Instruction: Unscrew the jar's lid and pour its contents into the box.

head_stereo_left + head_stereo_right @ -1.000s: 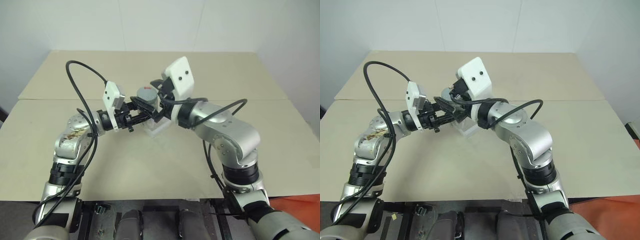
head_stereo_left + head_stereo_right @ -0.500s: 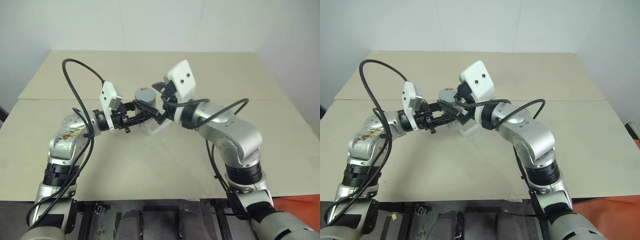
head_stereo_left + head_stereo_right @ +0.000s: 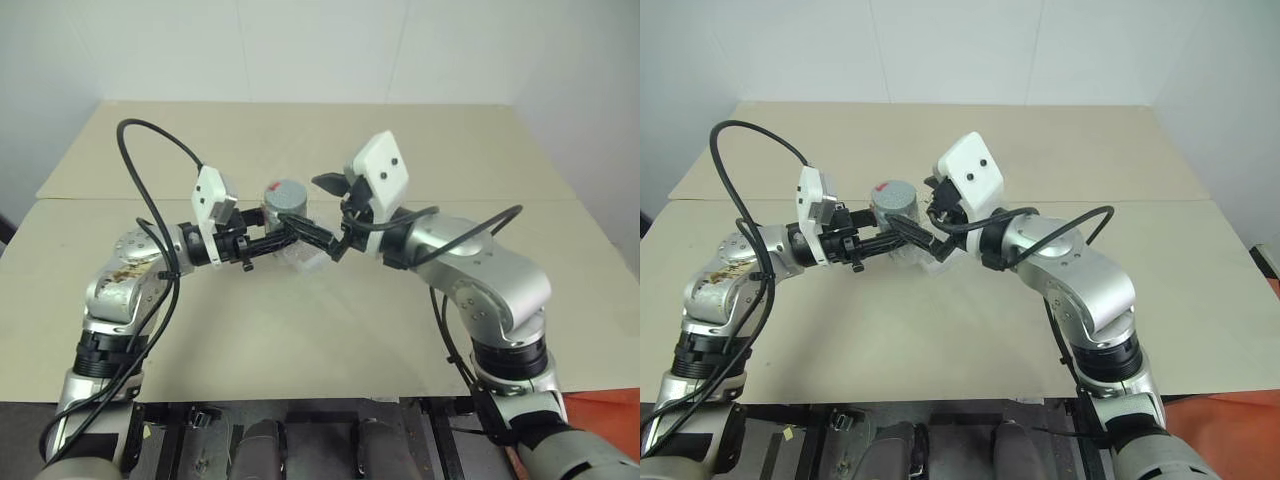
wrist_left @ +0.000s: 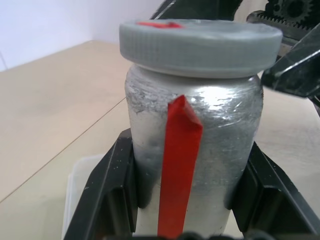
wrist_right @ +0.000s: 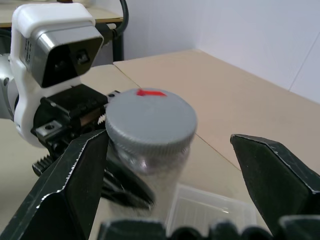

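left claw (image 4: 187,200): we've got it clamped on the jar (image 4: 192,150), lid (image 4: 200,47) on
right claw (image 5: 175,165): spread wide, gripping nothing
right wrist view: box (image 5: 210,212) beneath the jar

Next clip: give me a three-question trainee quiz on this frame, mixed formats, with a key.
1. True or false: the lid is on the jar.
2. Which gripper grips the jar: A) left gripper B) right gripper?
3. Fill in: the box rests on the ____.

Key: 1 true. 2 A; its fingers clamp the jar's sides, while the right gripper's stand open, apart from the lid. 3 table.
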Tool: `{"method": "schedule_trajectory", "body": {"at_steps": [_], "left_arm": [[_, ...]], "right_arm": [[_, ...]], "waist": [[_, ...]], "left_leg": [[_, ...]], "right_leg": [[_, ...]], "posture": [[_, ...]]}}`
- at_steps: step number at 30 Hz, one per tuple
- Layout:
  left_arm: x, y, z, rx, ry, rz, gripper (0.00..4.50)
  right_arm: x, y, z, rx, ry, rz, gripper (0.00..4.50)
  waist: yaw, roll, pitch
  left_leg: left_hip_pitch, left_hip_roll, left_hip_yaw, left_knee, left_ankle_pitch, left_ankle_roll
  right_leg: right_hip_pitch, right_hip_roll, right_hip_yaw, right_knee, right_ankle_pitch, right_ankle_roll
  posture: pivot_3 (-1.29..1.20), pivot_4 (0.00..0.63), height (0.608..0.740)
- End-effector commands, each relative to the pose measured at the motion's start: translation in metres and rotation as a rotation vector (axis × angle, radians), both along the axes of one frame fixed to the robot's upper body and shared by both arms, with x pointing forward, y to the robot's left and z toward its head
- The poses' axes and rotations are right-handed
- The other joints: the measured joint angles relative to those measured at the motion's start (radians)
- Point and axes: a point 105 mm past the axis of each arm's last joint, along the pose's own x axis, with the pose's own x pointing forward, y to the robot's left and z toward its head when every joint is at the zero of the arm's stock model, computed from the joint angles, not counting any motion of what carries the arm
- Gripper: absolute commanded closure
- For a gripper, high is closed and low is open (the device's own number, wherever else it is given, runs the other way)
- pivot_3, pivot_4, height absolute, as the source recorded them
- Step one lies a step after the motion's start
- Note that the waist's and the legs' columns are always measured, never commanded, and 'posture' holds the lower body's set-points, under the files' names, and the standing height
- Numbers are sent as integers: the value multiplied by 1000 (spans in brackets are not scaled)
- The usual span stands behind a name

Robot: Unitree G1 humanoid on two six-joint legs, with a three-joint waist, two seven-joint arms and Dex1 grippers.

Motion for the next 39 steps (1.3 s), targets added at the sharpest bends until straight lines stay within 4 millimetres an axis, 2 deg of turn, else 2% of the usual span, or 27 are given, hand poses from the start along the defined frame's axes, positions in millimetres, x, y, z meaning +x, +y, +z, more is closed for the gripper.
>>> {"method": "schedule_trajectory", "body": {"at_steps": [1, 14, 19, 23, 31, 39], "left_arm": [[-13, -2, 17, -6, -70, -52, 2263], [-19, -1, 12, -2, -58, -58, 2263], [-17, 5, 12, 2, -60, -44, 2263], [-16, 7, 13, 0, -58, -48, 2263], [-17, -8, 9, -11, -44, -132, 2263], [-16, -19, 9, 0, -49, -199, 2263]], "right_arm": [[2, -15, 14, 37, -53, -52, 87], [-1, -18, 10, 16, -49, -46, 87], [-9, -34, -1, -67, -31, 5, 87], [-19, -40, 3, -70, -28, 95, 87], [-32, -23, 24, 31, -35, 264, 87], [-20, -4, 21, 38, -28, 257, 87]], "waist": [[0, 0, 0], [0, 0, 0], [4, 0, 0], [2, 0, 0], [1, 0, 0], [3, 0, 0]], "left_leg": [[0, 0, 0, 0, 0, 0], [0, 0, 0, 0, 0, 0], [0, 0, 1, 0, 0, 0], [0, 0, 1, 0, 0, 0], [0, 0, 0, 0, 0, 0], [0, 0, 1, 0, 0, 0]], "right_leg": [[0, 0, 0, 0, 0, 0], [0, 0, 0, 0, 0, 0], [0, 0, 0, -2, 0, 0], [1, 0, 0, -5, 0, 0], [1, 0, 0, -5, 0, 0], [1, 0, 0, -5, 0, 0]], "posture": [[0, 150, 740], [0, 150, 740], [0, 150, 740], [0, 150, 740], [0, 150, 740], [0, 150, 740]]}}
